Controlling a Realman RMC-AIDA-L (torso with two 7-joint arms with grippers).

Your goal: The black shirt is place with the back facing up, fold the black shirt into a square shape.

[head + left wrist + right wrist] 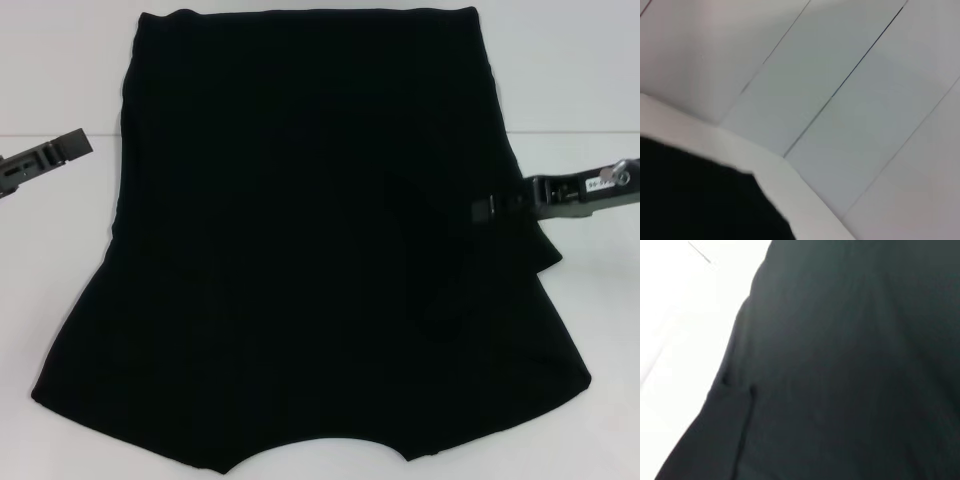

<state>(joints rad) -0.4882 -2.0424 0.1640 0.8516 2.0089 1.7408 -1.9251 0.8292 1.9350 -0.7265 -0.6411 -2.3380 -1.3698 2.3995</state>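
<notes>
- Over the shirt's right edge, the right gripper (487,208) reaches in from the side; its dark tip sits on or just above the black cloth, and whether its fingers are spread or pinching fabric cannot be told.
- At the left side, the left gripper (72,145) hangs over the bare white table (50,250), just clear of the shirt's left edge; its finger state cannot be told either.
- Spread across the middle of the table lies the black shirt (300,250), flat, plain side up, wider toward the robot.
- Near the right gripper a fold of cloth juts out past the shirt's right edge.
- Beyond the table, the left wrist view shows a pale panelled wall (850,100).
</notes>
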